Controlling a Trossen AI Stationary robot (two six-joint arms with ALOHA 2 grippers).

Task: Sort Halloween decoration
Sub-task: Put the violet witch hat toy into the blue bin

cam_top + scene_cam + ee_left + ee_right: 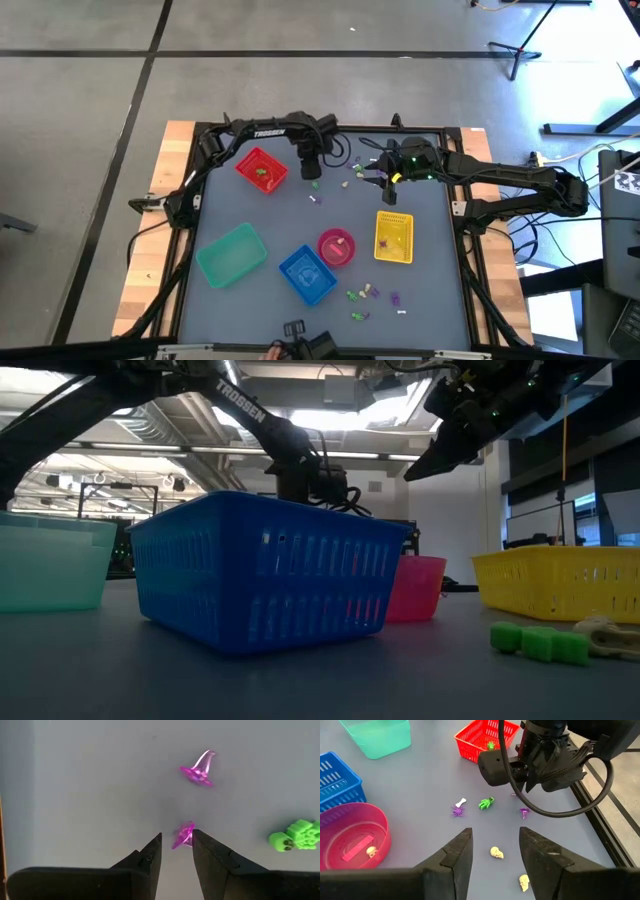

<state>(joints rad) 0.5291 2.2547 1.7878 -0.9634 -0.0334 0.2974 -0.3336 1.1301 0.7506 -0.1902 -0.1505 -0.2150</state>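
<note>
My left gripper points down at the far middle of the table, its fingers open. A small purple witch hat lies between the fingertips, close to one of them. A second purple hat and a green skull figure lie nearby on the table. My right gripper hangs open above the far right of the table with nothing between its fingers. Beyond it a cream skull, a purple spider and a white bone lie on the table. My left gripper comes at the purple hat from above, pointing down. One fingertip stands right beside the hat's brim, and a gap shows between the hat and the other fingertip. I cannot tell whether the finger touches it.
A red basket stands at the far left, with a teal basket, a blue basket, a pink bowl and a yellow basket nearer. More trinkets lie near the front edge. Another cream skull lies under my right gripper.
</note>
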